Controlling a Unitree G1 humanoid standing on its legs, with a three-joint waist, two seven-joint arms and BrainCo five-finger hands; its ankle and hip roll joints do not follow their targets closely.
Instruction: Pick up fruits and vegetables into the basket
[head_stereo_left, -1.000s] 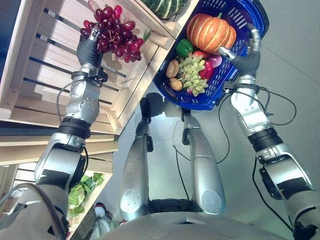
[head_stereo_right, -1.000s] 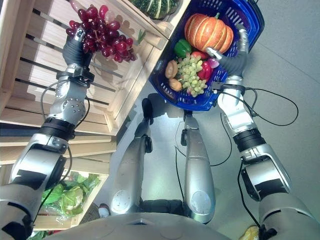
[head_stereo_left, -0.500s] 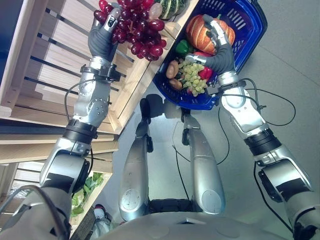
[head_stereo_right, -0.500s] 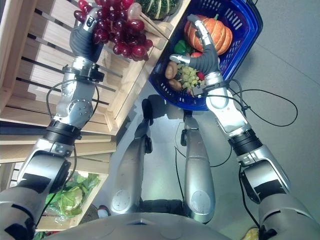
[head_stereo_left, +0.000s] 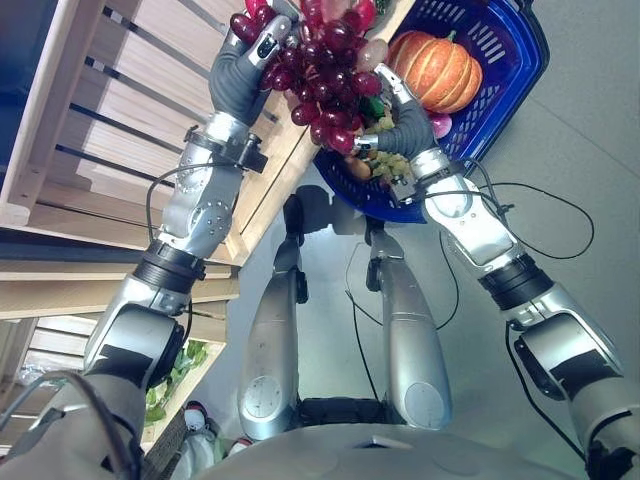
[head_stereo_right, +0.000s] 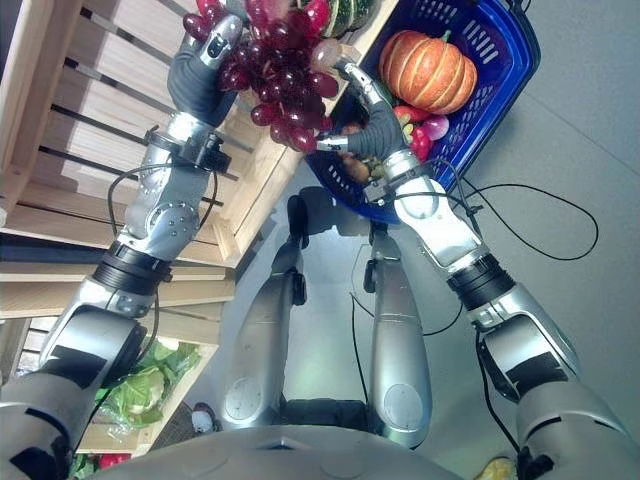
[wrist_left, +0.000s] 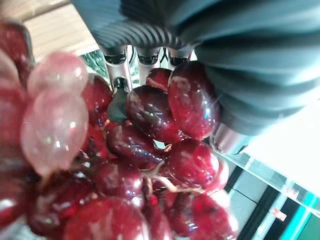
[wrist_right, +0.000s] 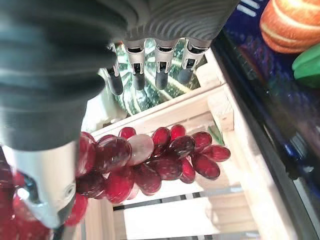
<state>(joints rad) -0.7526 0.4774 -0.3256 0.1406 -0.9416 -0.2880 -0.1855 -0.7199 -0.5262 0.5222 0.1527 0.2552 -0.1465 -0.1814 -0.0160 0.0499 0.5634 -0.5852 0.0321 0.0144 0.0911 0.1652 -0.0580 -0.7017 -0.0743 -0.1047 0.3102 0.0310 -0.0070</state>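
Grapes: red bunch is clenched in the left hand, fingers curled round its top, held up just beside the blue basket, at the rim nearest the wooden crate. Left wrist view confirms: fingers wrapped among the berries. Right hand sits betw. bunch and basket, fingers straight and spread, holding nothing, fingertips close to the lowest berries; can't tell if touching.

Basket contents: pumpkin at the far end, green grapes and a green pepper partly hidden behind the right hand, something pink next to the pumpkin. Striped green squash lies in the crate, just beyond the bunch.

Step in hand, by my read: transfer of the red bunch to the basket, roughly midway. Next move needs the left hand carried on over the rim, then lowered and released onto a free patch w/o crushing the green grapes; right hand prob. should clear out or steady the dangling end.

Vs 1 s ago: bunch was over the crate, well away from the basket; now at its rim. Right hand was at the basket's far side, near the pumpkin; it has crossed to the crate side to meet the bunch.
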